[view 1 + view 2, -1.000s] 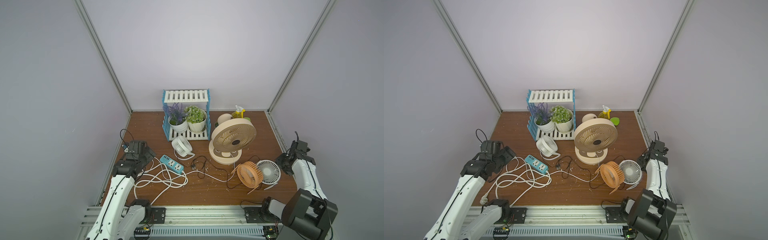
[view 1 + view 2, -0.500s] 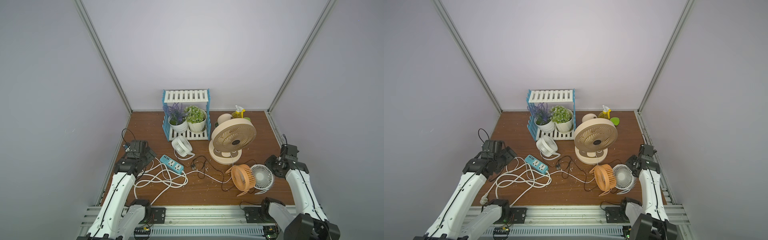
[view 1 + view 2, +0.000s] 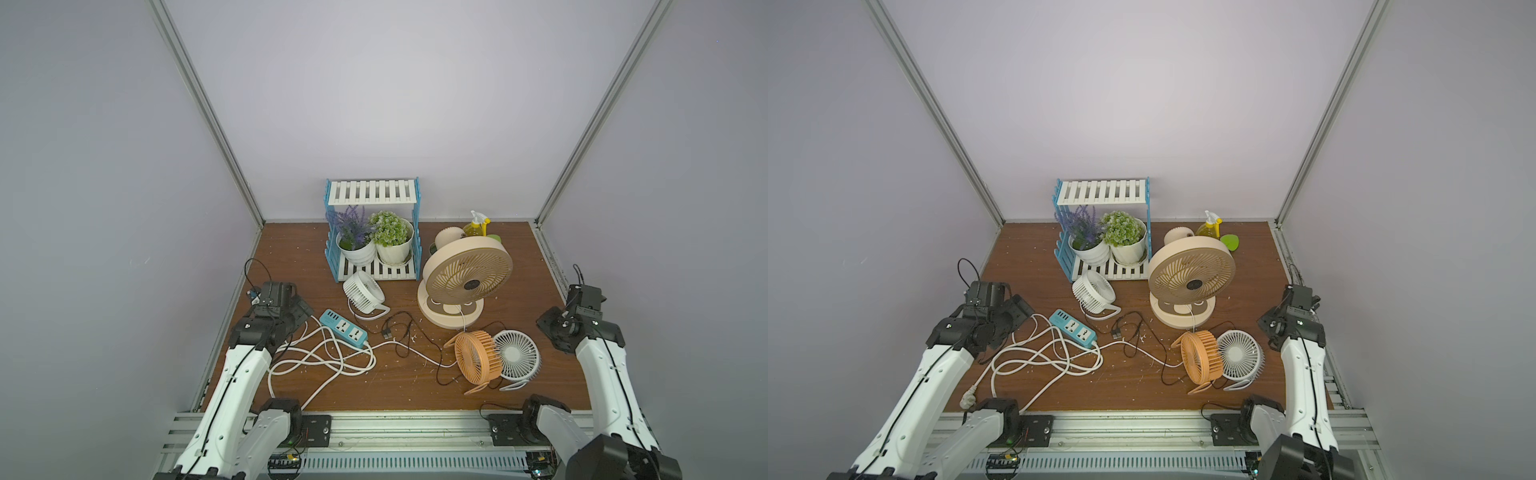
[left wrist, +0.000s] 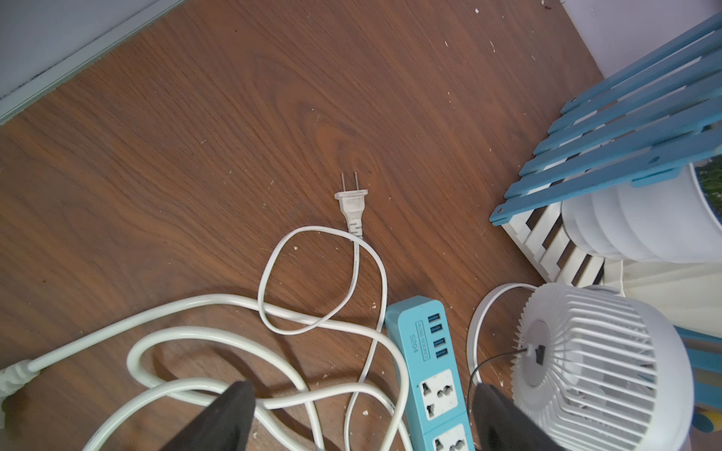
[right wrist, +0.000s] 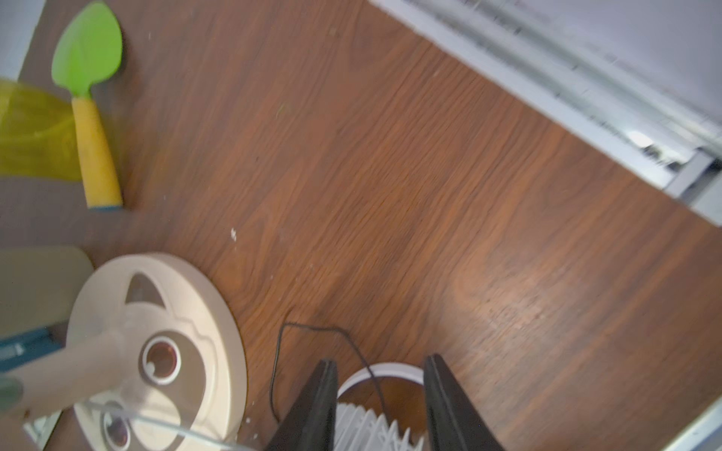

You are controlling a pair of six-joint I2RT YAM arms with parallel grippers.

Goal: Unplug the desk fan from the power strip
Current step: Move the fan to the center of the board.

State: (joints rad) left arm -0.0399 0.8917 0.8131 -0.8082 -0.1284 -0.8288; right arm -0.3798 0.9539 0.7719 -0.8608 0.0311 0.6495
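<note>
While left fingers (image 4: pixel 224 419) gape, power strip (image 4: pixel 431 363) lies just ahead | right fingers (image 5: pixel 318 406) parted

The power strip (image 3: pixel 344 327) is a long teal-blue bar with two white socket faces and four small USB ports at one end. It lies flat and slanted on the brown bench (image 3: pixel 291 249). In the left wrist view (image 4: pixel 429 363) both sockets are empty. Its thick white cord (image 4: pixel 226 300) makes loose loops beside it. A white two-pin plug (image 4: pixel 351 205) on a thin white cord (image 4: pixel 312 229) lies free on the bench, near the USB end. The beige desk fan (image 3: pixel 467 278) stands upright, well apart.
</note>
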